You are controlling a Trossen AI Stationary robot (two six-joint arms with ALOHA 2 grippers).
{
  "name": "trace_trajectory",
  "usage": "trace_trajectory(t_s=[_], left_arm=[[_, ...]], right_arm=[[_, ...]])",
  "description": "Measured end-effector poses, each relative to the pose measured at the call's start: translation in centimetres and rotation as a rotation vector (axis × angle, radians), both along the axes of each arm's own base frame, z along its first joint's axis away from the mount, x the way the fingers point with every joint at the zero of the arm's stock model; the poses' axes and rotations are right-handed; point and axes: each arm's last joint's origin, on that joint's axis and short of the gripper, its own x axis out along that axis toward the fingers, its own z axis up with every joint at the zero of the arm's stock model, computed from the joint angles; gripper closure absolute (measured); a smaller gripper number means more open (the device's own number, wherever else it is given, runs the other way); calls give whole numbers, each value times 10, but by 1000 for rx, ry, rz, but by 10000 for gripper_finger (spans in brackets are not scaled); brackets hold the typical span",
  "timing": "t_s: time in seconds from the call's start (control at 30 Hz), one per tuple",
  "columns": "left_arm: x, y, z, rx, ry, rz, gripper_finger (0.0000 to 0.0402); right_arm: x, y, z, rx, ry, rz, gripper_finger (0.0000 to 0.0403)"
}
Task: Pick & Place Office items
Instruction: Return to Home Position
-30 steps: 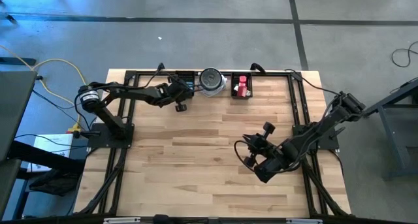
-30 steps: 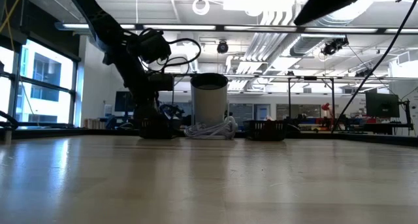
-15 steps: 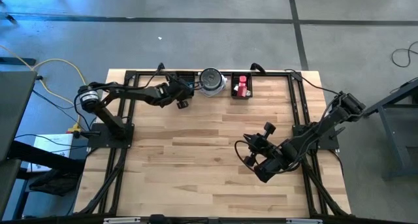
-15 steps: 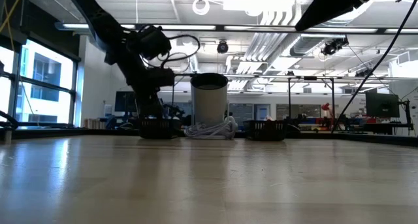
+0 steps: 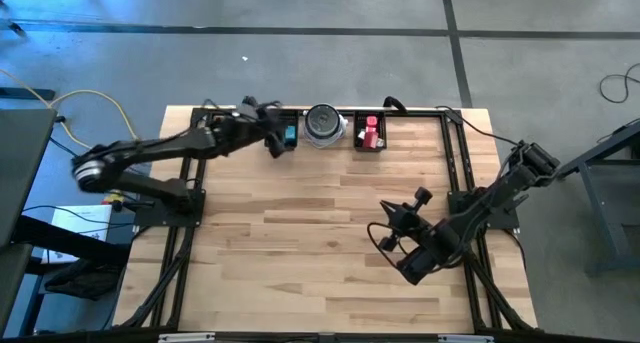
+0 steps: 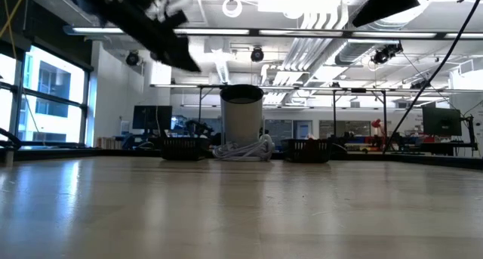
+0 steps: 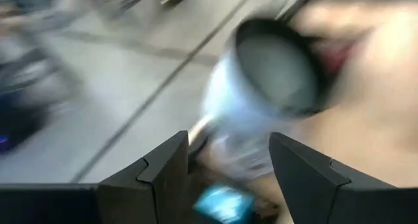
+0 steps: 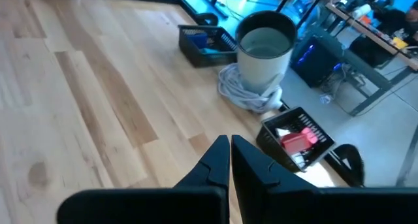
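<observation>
**Sorting looked finished; left arm due to go home**

The left gripper (image 5: 272, 135) hung high over the table's far edge, just left of the left black tray (image 8: 196, 51). Its claw was spread with nothing between the fingers. The blue timer (image 5: 290, 135) lay in that tray. The red charger adapter (image 8: 297, 140) lay in the right black tray (image 8: 274, 144), and a white piece sat beside it. The grey cup (image 5: 323, 123) stood between the trays with a white cable (image 8: 248, 93) coiled at its foot. The right gripper (image 8: 230, 140) waited over the near right of the table, fingers pressed together and empty. No loose item showed on the bare wood. Judged step: return to rest. The next move called for drawing the left arm near and left, clear of tray and cup.
</observation>
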Motion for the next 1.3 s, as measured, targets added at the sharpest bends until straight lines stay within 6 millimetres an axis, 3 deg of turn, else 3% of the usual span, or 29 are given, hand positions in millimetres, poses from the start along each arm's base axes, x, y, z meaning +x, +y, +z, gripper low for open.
trace_trajectory(t_s=[0.17,0.4,0.53,0.83,0.97,1.13,1.3], left_arm=[[-30,-26,36,-126,-209,-287,196],[-60,-62,56,-310,-309,-675,196],[-68,-81,59,-371,-298,-799,196],[-73,-115,55,-394,-222,-903,203],[-73,-130,54,-339,-198,-908,256],[-75,-146,54,-298,-177,-940,377],[-80,-156,56,-288,-178,-996,398]], right_arm=[[-9,1,-1,-2,-1,-11,400],[-20,10,4,-35,-47,32,400],[-35,15,13,-44,-129,65,400],[-68,25,31,-32,-267,178,400],[-77,27,35,-66,-300,217,400],[-83,24,36,-60,-303,223,400],[-88,18,30,-67,-302,226,400]])
